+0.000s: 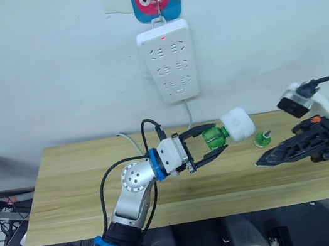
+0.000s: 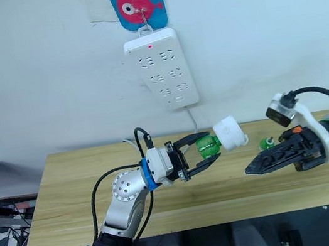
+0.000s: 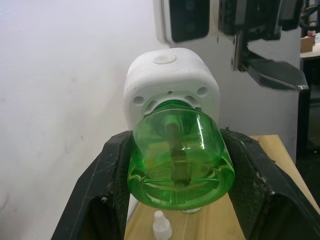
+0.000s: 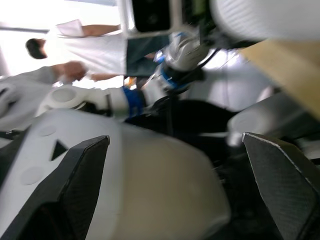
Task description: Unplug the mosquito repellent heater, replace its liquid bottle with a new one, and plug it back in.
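The white mosquito repellent heater (image 1: 237, 124) is held in the air above the table, off the power strip. A green liquid bottle (image 1: 215, 137) is still screwed into it. My left gripper (image 1: 216, 140) is shut on that bottle, one finger (image 3: 107, 185) on each side of it. A second small green bottle (image 1: 261, 138) stands upright on the table just right of the heater. My right gripper (image 1: 259, 162) hovers well over the table, right of the heater. Its fingers (image 4: 80, 175) stand apart with nothing between them.
A white power strip (image 1: 168, 62) hangs on the wall above the table, its red light on and its cord running down onto the wooden table (image 1: 69, 197). A small white cap (image 3: 161, 225) lies on the table under the held bottle. Cables lie on the floor at the left.
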Robot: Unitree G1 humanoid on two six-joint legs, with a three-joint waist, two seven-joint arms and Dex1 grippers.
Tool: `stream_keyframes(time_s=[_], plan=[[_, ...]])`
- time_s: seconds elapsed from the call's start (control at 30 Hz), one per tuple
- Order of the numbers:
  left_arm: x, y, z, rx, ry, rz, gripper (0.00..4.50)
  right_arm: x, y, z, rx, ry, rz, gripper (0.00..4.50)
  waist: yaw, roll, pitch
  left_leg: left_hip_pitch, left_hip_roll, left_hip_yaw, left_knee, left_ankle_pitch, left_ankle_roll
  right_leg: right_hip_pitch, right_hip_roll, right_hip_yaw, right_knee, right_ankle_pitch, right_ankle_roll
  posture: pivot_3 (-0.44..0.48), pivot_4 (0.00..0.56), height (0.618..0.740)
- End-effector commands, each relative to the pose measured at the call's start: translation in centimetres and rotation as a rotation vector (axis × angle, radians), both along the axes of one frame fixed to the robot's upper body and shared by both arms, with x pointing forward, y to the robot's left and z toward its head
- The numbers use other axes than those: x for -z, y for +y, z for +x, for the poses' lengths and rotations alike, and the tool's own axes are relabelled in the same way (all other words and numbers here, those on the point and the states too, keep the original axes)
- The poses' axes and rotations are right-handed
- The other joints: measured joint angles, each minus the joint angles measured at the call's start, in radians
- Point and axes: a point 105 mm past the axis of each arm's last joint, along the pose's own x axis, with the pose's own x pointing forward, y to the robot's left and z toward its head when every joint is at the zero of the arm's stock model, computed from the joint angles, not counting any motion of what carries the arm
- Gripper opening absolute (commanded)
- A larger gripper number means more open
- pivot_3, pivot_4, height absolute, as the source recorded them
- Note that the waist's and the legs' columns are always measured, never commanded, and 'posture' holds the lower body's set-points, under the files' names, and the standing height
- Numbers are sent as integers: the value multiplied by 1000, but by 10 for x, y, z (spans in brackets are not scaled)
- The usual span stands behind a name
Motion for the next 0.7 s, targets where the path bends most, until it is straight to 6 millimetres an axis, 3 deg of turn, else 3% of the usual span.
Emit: stream_keyframes(time_s=[0.03, 0.13, 0.33, 0.47, 0.7], plan=[[-10, -1, -9, 37, -29, -30, 2257, -1, -30, 43, 181, -181, -68, 3253, -2, 0, 0, 1, 0, 1, 0, 0, 0, 0, 0, 1, 0, 0, 1, -88, 298, 740], [-11, -2, -12, 56, -27, -26, 2257, 2, -46, 76, 278, -274, -99, 2150, -8, 1, 0, 2, 0, 4, 0, 0, 0, -1, 1, 4, 0, 1, 1, -82, 292, 740], [-14, -2, -16, 74, -19, -25, 2257, 11, -25, 106, 240, -325, -52, 67, -16, 1, 0, 2, 1, 6, -1, 0, 0, -1, 1, 4, 0, 1, 1, -73, 287, 740], [-16, -4, -19, 80, -16, -26, 2257, 20, 5, 105, 167, -284, 24, 26, -9, 1, 0, 0, 1, 4, -1, 0, 0, -2, 0, 3, 0, 1, 1, -55, 284, 740], [-17, 2, -15, 38, 0, -29, 2257, 23, 27, 53, -21, -169, 90, 26, 13, 1, 0, -3, -2, -2, 0, 0, 0, -1, -3, 1, 0, 1, 1, -34, 282, 740]])
